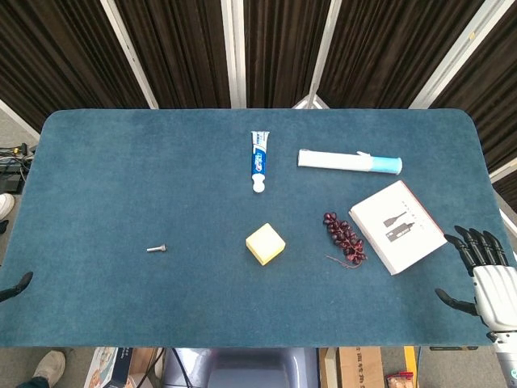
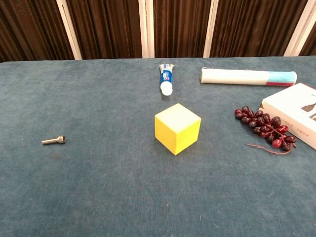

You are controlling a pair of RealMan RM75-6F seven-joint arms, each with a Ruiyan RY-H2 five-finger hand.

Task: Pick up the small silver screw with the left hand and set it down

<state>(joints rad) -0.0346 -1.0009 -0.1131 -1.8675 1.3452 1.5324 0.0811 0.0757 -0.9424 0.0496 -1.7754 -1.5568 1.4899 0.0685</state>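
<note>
The small silver screw lies flat on the blue table, left of the middle; the chest view shows the screw with its head to the right. Of my left hand only a dark fingertip shows at the table's left edge, well left of the screw and apart from it. My right hand hovers off the table's near right corner. Its fingers are spread and hold nothing. Neither hand appears in the chest view.
A yellow cube sits near the middle. A toothpaste tube and a white and blue tube lie further back. Dark red grapes and a white box lie to the right.
</note>
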